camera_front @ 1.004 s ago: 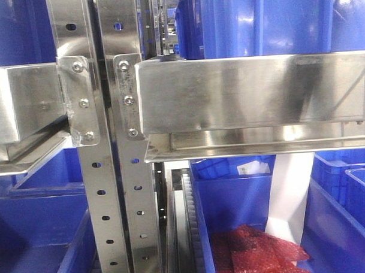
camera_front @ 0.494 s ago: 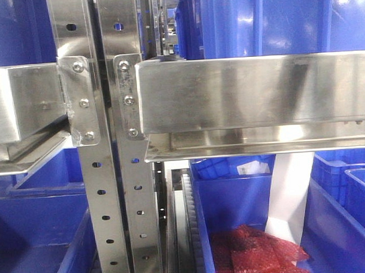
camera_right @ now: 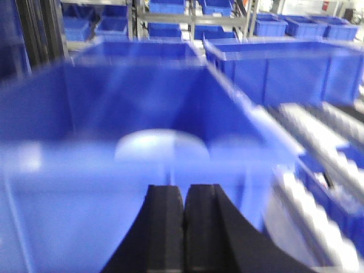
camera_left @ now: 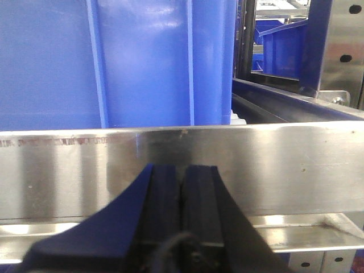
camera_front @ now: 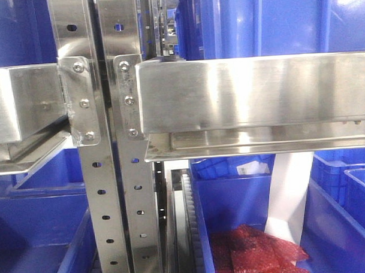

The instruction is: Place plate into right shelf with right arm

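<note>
In the right wrist view, which is motion-blurred, the white round plate (camera_right: pixel 162 145) lies inside a blue bin (camera_right: pixel 45 170), its lower part hidden by the bin's near wall. My right gripper (camera_right: pixel 185 190) is shut with nothing in it, on the near side of that wall and apart from the plate. The right shelf (camera_front: pixel 253 92) shows in the front view as a shiny steel rail bolted to perforated uprights (camera_front: pixel 136 192). My left gripper (camera_left: pixel 183 170) is shut and empty, close in front of a steel rail (camera_left: pixel 284 165). Neither arm shows in the front view.
Blue bins (camera_front: pixel 268 19) stand on the shelf above the rail. Below it a blue bin (camera_front: pixel 233 200) holds red bags (camera_front: pixel 258 253) and a white upright strip (camera_front: pixel 289 192). The left shelf rail (camera_front: pixel 25 103) adjoins. More blue bins (camera_right: pixel 284 68) and rollers (camera_right: pixel 318 131) lie to the right.
In the front view a dark reflection on the right shelf's front rail has faded away. The shelves and bins have not moved.
</note>
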Tool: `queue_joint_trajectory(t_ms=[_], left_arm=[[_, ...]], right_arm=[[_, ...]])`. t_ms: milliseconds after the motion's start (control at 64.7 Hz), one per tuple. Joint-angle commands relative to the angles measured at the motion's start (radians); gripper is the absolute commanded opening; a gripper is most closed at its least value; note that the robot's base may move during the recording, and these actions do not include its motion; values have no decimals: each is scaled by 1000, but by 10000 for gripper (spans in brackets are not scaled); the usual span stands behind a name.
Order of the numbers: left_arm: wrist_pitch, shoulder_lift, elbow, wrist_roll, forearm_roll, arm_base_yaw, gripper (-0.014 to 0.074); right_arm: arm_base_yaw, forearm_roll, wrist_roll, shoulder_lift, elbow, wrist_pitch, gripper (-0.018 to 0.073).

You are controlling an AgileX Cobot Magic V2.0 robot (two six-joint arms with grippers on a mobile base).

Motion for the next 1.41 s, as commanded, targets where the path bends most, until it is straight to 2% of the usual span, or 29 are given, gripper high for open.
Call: queue_joint_trajectory(t_ms=[0,154,293,726,834,896,1050,1128,1390], left_arm=[[-89,-8,8,-2,-2,1,-47],[-89,-8,8,-2,-2,1,-47],[-89,-8,8,-2,-2,1,-47],[-89,-8,8,-2,-2,1,-47],[-89,-8,8,-2,-2,1,-47],[-89,-8,8,-2,-2,1,-47],[-89,-8,8,-2,-2,1,-47],[-89,-8,8,-2,-2,1,-47],[-89,-8,8,-2,-2,1,-47]], right_arm=[[0,-11,-9,-102,88,-97,50],[0,3,-9,-312,245,-139,50],[0,3,-9,-413,307,-136,50],[0,-13,-9,-438,334,-129,50],[0,-8,-17,-438,370,-164,50],[0,24,-69,-438,405,-187,50],[-2,261,-309,-438,515,-231,50],[-6,338,-387,-438,569,-270,50],[-134,381,-387,-546,741,-398,50]])
